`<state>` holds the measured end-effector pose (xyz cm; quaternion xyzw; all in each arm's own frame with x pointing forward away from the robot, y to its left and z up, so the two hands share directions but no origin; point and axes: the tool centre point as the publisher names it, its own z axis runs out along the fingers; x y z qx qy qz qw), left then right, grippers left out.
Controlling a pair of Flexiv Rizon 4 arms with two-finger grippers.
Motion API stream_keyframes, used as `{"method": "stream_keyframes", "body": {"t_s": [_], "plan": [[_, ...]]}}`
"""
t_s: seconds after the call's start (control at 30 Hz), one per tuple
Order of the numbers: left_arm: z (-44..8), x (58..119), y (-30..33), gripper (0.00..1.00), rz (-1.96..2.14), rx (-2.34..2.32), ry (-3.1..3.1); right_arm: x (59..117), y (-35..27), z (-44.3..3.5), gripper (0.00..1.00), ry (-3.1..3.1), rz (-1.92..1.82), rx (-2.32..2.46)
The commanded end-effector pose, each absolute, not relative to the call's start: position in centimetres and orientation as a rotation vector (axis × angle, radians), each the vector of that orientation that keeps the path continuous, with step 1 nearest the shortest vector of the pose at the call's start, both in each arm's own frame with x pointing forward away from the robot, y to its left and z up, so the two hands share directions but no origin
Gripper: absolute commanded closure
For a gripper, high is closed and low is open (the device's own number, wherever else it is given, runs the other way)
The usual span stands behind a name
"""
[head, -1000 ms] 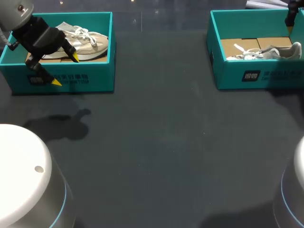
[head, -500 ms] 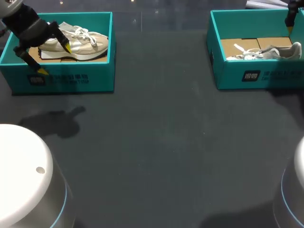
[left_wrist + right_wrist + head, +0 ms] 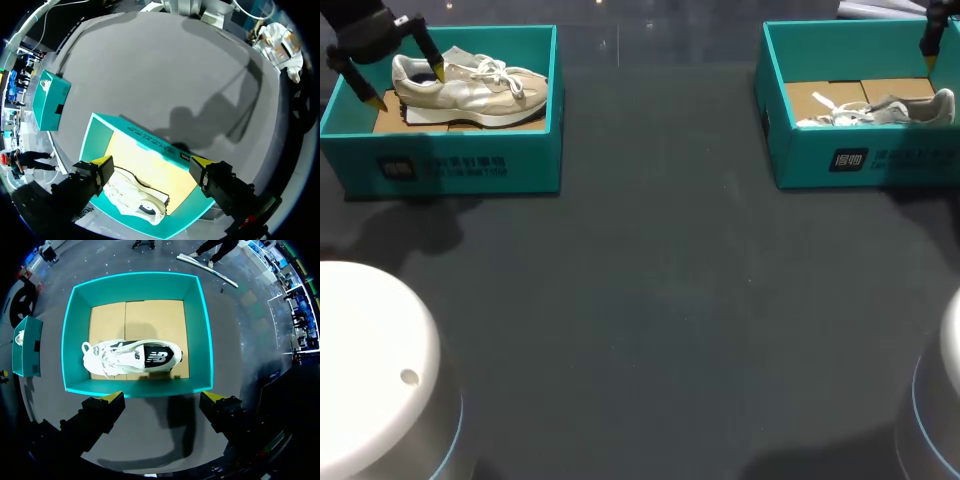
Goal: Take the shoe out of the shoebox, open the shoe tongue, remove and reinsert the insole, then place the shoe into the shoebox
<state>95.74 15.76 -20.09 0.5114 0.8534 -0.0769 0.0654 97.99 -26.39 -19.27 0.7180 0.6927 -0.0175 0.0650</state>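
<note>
While both shoes are lying inside their boxes, the left gripper [image 3: 408,87] is being held above the heel end of the left shoebox [image 3: 470,165]. Its yellow-tipped fingers are being kept wide apart, and nothing is being gripped between them. The cream shoe [image 3: 470,90] is being carried on the cardboard floor of that teal box, with its heel toward the gripper and its laces toward the opposite wall. In the left wrist view the same shoe [image 3: 135,195] is being seen under the spread fingers, without contact that can be made out.

At the other side of the dark table [image 3: 650,300], the right gripper [image 3: 162,397] is being held high over the right shoebox [image 3: 200,330]. It too is being kept fully open and empty. The white shoe [image 3: 132,357], with its black insole, is being shown ahead of those fingers, lying across the box floor and upright on its sole. The two boxes are being kept well apart.
</note>
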Motion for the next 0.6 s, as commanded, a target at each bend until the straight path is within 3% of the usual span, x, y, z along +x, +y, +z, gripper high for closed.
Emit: {"method": "stream_keyframes", "body": {"t_s": [0.03,0.6], "plan": [[-19.9,95.8,15.6,0.0,-0.219,1.548,2.584,98.0,-26.4,-19.2,0.0,2.09,-0.055,2.167],[-19.5,104.4,21.7,0.0,-0.032,1.879,2.365,98.0,-26.4,-19.2,0.0,2.09,-0.055,2.167]]}}
